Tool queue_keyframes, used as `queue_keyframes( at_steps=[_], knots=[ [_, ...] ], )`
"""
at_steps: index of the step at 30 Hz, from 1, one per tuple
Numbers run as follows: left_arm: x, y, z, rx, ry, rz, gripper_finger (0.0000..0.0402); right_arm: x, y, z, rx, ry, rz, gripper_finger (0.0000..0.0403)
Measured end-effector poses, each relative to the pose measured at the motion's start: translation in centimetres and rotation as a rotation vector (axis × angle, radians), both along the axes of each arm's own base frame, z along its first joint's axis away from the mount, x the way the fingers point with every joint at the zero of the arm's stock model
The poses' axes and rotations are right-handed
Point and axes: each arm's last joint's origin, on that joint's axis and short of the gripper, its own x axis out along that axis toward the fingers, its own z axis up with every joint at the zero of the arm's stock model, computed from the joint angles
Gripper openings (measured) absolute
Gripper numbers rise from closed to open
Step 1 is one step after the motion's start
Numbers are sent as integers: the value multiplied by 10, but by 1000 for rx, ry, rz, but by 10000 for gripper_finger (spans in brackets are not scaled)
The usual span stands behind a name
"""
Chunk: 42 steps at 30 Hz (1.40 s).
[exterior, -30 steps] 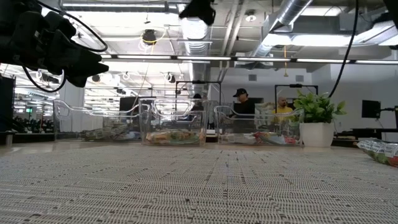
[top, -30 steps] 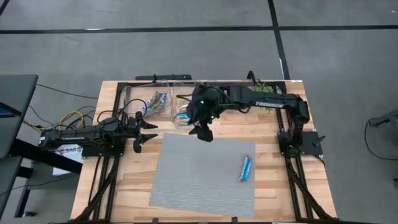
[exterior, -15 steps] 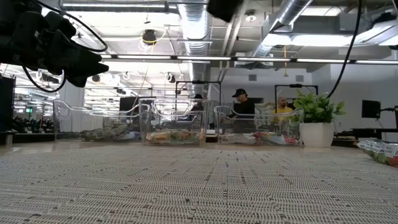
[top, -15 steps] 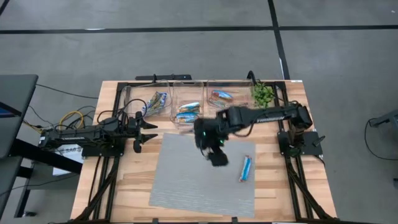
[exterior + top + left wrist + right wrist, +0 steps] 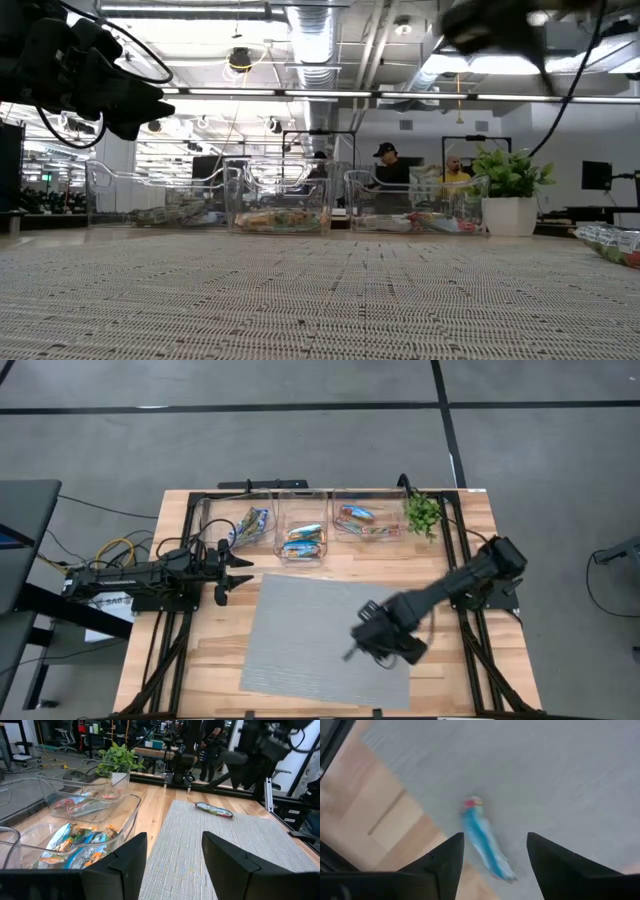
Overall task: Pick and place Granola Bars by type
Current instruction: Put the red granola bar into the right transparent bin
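One blue foil-wrapped granola bar (image 5: 485, 842) lies flat on the grey mat (image 5: 300, 630). In the left wrist view the bar (image 5: 214, 810) shows on the mat's far right part. My right gripper (image 5: 495, 837) is open and hovers above the bar, a finger on either side of it without touching. In the high view this gripper (image 5: 372, 645) hides the bar. More bars lie in the three clear bins at the far edge. My left gripper (image 5: 225, 575) waits open at the table's left side, its fingers (image 5: 175, 850) level.
Three clear bins (image 5: 255, 525), (image 5: 303, 540), (image 5: 365, 522) stand in a row along the far edge, with a small potted plant (image 5: 422, 512) to their right. Bare wood (image 5: 200, 650) surrounds the mat. People stand in the room beyond the table (image 5: 388, 165).
My right gripper has swung from above the middle bin toward the table's near right, across the mat, and now hangs over the blue bar. The bar has stayed where it was. The left arm has kept still.
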Motion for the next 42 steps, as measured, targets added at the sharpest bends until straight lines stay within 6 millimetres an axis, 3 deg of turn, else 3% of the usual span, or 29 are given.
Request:
queue_keyframes(
  at_steps=[8,14,23,33,42],
  knots=[
    [0,0,0,0,0,0,183,-62,20,-37,-31,-46,153,210],
    [0,0,0,0,0,0,183,-84,16,-62,-173,-142,197,210],
    [0,0,0,0,0,0,183,-95,7,-94,-194,-202,169,210],
    [0,0,0,0,0,0,183,-92,6,-100,-227,-281,161,210],
    [0,0,0,0,0,0,183,-89,-7,-113,-218,-290,136,198]
  ],
)
